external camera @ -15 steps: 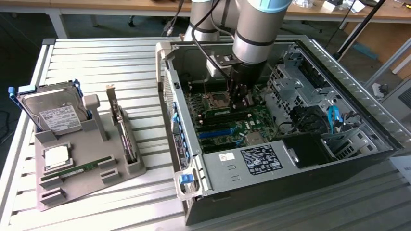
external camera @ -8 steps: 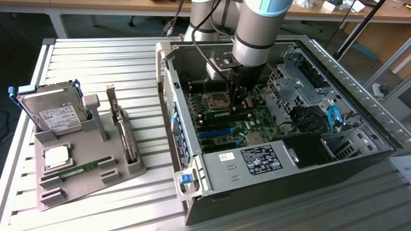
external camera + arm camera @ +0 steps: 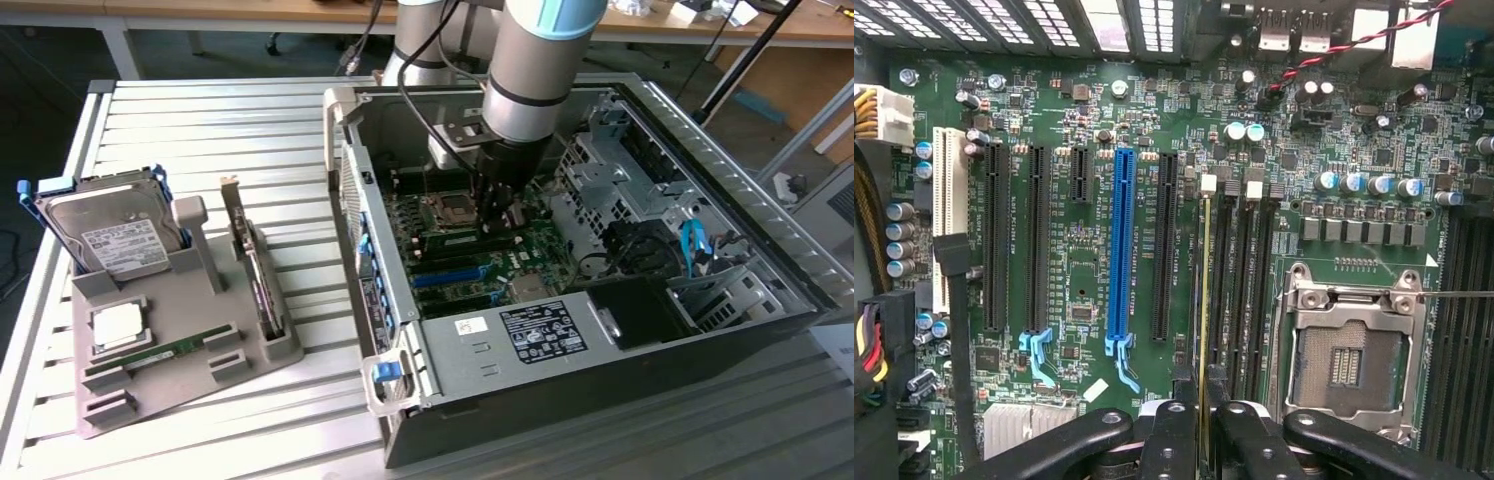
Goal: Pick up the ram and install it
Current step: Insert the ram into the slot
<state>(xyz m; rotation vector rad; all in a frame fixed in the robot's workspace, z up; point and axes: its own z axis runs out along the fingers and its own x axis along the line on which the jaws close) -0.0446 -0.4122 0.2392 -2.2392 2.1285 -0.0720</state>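
My gripper (image 3: 499,218) reaches down into the open computer case (image 3: 441,400), over the green motherboard (image 3: 1094,120). It is shut on the ram (image 3: 1204,290), which the wrist view shows edge-on as a thin yellow-green strip between the black fingertips (image 3: 1166,430). The ram lies in line with the first of the black memory slots (image 3: 1222,270) beside the processor socket (image 3: 1349,350). I cannot tell whether it is seated in the slot or just above it. In the exterior view the ram (image 3: 454,241) is a short green strip beside the gripper.
A grey holder tray (image 3: 200,385) on the slatted table at the exterior view's left carries a hard drive (image 3: 114,240), a silver processor chip (image 3: 118,325), another green memory stick (image 3: 167,352) and a dark expansion card (image 3: 254,270). Case walls, drive cages and cables (image 3: 687,250) surround the arm.
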